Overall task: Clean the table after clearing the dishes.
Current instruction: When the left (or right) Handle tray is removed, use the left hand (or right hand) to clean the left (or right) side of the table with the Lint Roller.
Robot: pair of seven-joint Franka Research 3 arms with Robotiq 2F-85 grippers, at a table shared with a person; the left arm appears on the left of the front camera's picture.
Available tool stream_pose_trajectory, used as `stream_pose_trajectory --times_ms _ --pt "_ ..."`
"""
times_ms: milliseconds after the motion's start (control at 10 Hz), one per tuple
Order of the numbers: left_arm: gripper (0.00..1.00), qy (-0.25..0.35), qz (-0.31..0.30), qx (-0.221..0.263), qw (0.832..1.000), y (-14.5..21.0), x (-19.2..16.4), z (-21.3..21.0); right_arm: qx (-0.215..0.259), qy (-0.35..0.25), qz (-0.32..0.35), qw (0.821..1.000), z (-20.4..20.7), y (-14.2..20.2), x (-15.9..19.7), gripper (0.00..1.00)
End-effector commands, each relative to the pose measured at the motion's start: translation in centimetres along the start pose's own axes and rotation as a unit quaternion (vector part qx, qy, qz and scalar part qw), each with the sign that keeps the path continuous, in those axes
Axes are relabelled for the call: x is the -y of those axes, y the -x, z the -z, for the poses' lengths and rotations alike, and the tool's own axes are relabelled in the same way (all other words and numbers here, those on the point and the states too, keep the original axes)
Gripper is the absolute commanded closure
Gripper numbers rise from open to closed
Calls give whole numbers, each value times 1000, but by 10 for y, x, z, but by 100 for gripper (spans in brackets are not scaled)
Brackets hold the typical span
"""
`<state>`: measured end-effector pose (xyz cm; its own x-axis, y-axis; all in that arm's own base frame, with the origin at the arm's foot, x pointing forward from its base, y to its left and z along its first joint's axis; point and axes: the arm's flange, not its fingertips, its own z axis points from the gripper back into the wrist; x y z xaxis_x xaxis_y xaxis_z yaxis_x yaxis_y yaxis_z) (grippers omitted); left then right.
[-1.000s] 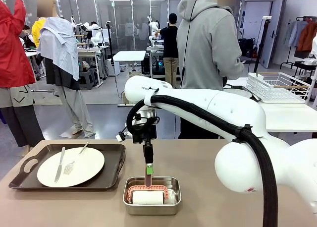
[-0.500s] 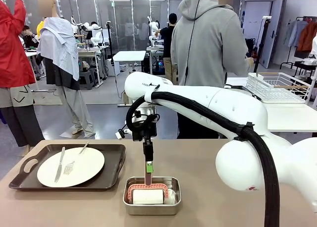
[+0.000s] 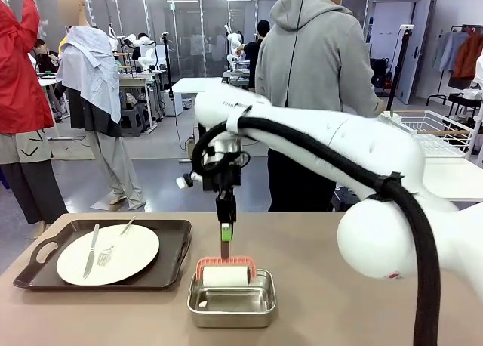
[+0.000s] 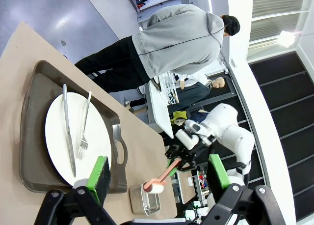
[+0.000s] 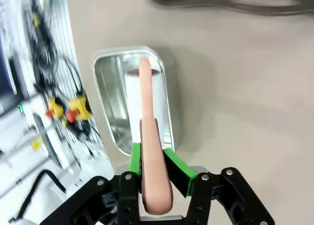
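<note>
Right jaws clamp the pink roller [image 3: 225, 275] above the steel pan [image 3: 231, 313] on the bench [image 3: 302, 301]; left jaws stand apart.

1. The table [image 3: 302, 316] was wide, its taupe-brown top smooth and matte.
2. A dark brown tray [image 3: 178, 244] with cut-out handles lay flat on the table's left part, near the far edge.
3. A round white plate [image 3: 139, 249] rested in the tray.
4. On it lay a metal knife [image 3: 90, 251] and, just to its right, a fork [image 3: 112, 249], tines toward the robot.
</note>
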<state>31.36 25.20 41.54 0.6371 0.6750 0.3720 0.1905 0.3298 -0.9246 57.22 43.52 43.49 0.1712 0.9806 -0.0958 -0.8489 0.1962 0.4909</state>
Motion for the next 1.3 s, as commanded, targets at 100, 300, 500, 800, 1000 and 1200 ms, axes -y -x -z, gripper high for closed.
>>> stream_pose_trajectory --times_ms 100,300,500,800,1000,1200 --pt "0 9 1 5 1000 -4 1 -2 103 20 128 986 30 109 -57 100" --pt "0 9 1 5 1000 -4 1 -2 160 37 196 967 36 158 -84 100" --pt "0 9 1 5 1000 -4 1 -2 212 39 257 942 57 206 -107 100" --pt "0 9 1 5 1000 -4 1 -2 267 27 346 899 98 262 -128 100" --pt "0 9 1 5 1000 -4 1 -2 206 13 380 902 122 271 -138 100" --pt "0 9 1 5 1000 -4 1 -2 145 -5 425 894 128 278 -150 100"
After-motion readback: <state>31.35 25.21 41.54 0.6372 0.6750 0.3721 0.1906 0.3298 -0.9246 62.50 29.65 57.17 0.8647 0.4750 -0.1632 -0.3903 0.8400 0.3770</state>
